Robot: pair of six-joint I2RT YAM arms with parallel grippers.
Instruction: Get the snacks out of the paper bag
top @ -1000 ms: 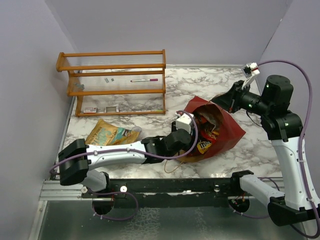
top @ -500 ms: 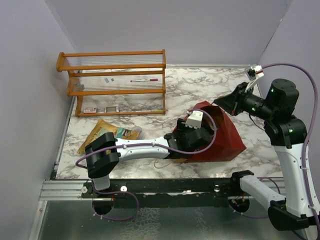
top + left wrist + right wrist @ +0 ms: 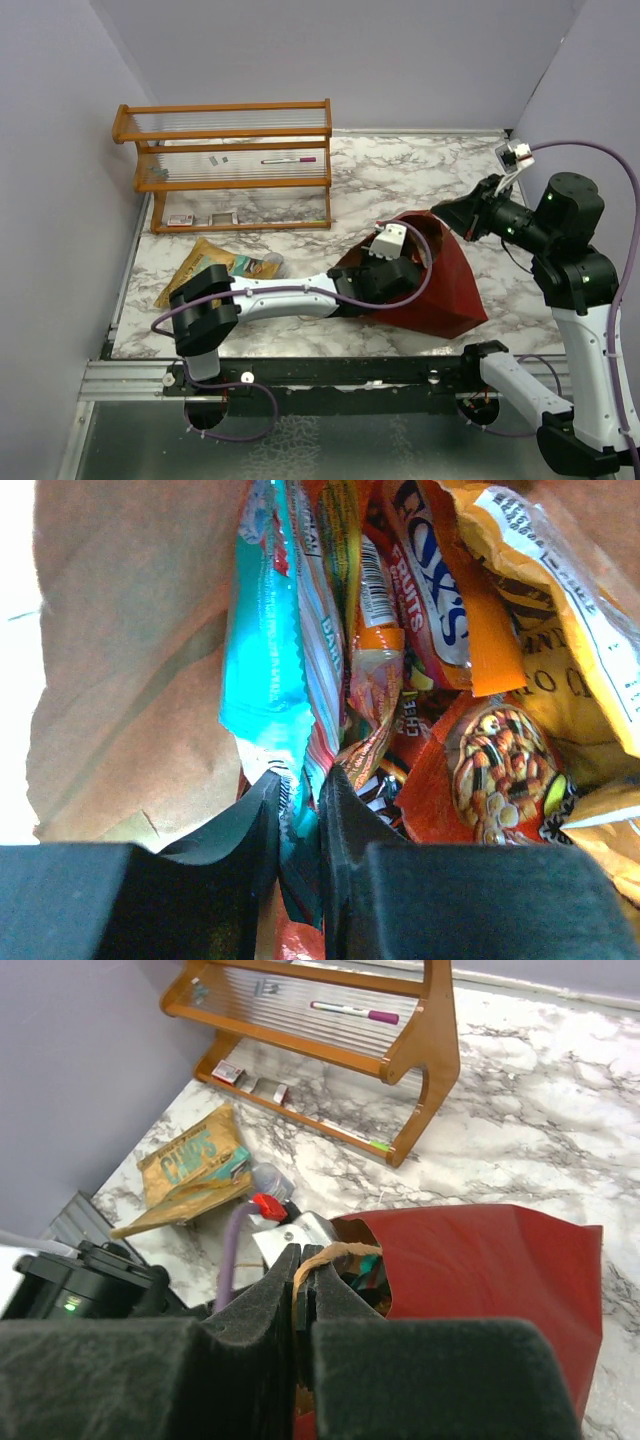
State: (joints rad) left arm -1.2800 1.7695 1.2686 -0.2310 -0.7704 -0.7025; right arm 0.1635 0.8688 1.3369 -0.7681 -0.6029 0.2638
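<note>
The dark red paper bag [image 3: 445,290] lies on its side on the marble table, its mouth facing left. My right gripper [image 3: 303,1255] is shut on the bag's tan loop handle [image 3: 340,1251] and holds that edge up above the bag [image 3: 480,1270]. My left gripper [image 3: 300,785] is inside the bag, jaws pinched on the lower edge of a teal packet [image 3: 262,660]. Around it sit more snacks: an orange Fox's packet [image 3: 440,590], a yellow one [image 3: 575,610] and an orange one with a nut picture [image 3: 500,770]. A tan packet [image 3: 212,266] lies outside on the table, left of the bag.
A wooden rack [image 3: 230,165] stands at the back left with a marker [image 3: 290,159] on its shelf. A small clear container [image 3: 266,265] lies beside the tan packet. Purple walls close in the table on the left, back and right.
My left gripper pushed deeper into the bag and its jaws closed onto the teal packet. My right gripper stayed shut on the handle.
</note>
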